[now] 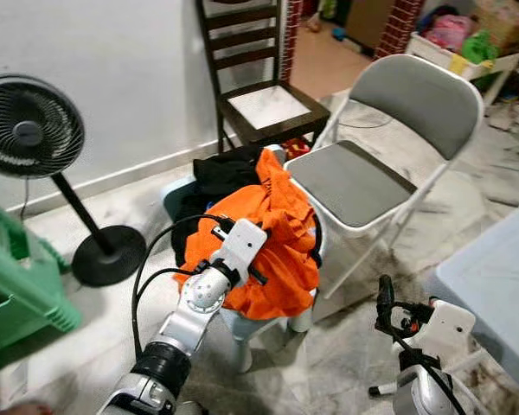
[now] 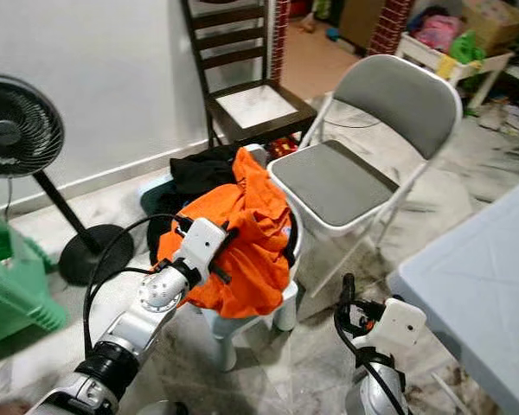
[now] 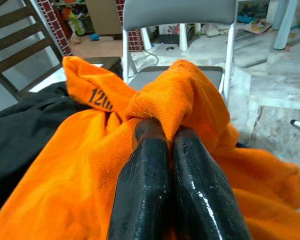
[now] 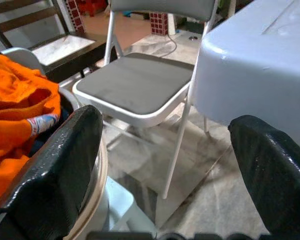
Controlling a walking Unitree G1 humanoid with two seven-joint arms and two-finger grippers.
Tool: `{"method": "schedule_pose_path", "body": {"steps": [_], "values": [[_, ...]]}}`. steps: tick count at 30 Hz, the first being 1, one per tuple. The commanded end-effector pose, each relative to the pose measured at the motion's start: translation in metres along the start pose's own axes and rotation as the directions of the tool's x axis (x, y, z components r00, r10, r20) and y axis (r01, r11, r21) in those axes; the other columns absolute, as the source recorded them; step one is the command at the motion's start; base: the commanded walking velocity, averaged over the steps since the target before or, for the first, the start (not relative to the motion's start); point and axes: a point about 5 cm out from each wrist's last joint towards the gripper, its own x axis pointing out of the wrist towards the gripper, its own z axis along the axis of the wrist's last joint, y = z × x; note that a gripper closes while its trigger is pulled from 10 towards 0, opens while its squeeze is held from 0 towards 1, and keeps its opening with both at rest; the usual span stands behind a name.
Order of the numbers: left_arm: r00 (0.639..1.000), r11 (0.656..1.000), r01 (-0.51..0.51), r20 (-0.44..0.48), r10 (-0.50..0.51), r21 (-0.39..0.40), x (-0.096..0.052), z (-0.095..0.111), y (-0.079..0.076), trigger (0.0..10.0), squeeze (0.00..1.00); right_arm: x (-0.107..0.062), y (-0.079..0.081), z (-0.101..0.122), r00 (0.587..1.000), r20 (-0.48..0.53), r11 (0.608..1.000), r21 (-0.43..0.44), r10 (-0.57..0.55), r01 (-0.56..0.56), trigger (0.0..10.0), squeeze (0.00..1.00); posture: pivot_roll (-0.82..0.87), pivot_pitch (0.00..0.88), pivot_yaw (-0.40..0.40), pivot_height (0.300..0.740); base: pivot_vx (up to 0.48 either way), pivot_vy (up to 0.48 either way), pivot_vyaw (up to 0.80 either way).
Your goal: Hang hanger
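Orange cloth [image 3: 90,150], soft, crumpled, pinched by left end effector [image 3: 170,135].

Even daylight fills my head views, brightest on the pale floor by the fan, and the folding chair [image 1: 372,164] throws only a soft shadow on the floor. Glare streaks the glossy black fingers [image 3: 190,195] of my left hand, blurred this close, like my right fingers [image 4: 50,185].
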Motion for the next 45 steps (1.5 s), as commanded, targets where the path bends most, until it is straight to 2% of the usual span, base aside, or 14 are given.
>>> {"method": "schedule_pose_path", "body": {"steps": [1, 6, 19, 36, 45], "values": [[1.000, 1.000, 0.002, -0.021, -0.002, 0.010, 0.000, -0.004, 0.000, 10.0, 0.00, 0.003, -0.002, 0.001, 1.000, 0.012, 1.000, 0.012, -0.007, 0.007, 10.0, 0.00, 0.06, 0.020, -0.025, 0.740, 0.000, 0.000, 0.00], [0.999, 1.000, 0.005, -0.032, -0.004, 0.022, 0.007, -0.003, 0.001, 10.0, 0.00, 0.015, 0.001, 0.008, 0.999, 0.043, 1.000, 0.017, -0.001, 0.000, 10.0, 0.00, 0.07, 0.000, -0.019, 0.740, 0.000, 0.000, 0.00], [1.000, 1.000, -0.026, -0.012, 0.026, 0.017, 0.015, 0.004, 0.006, 10.0, 0.00, 0.024, 0.004, 0.008, 0.999, 0.054, 0.999, 0.044, 0.004, -0.007, 10.0, 0.00, 0.10, 0.000, -0.023, 0.740, -0.058, 0.000, 0.00], [1.000, 1.000, -0.011, -0.012, 0.011, 0.013, 0.016, 0.002, -0.001, 10.0, 0.00, 0.025, -0.003, 0.008, 0.998, 0.059, 0.999, 0.038, -0.010, 0.008, 10.0, 0.00, 0.08, 0.000, -0.025, 0.740, -0.321, 0.000, 0.00], [1.000, 1.000, 0.003, -0.010, -0.003, 0.011, 0.016, 0.002, -0.005, 10.0, 0.00, 0.020, -0.008, 0.006, 0.998, 0.055, 0.999, 0.027, -0.022, 0.020, 10.0, 0.00, 0.07, 0.000, -0.029, 0.740, -0.291, 0.000, 0.00]]}}
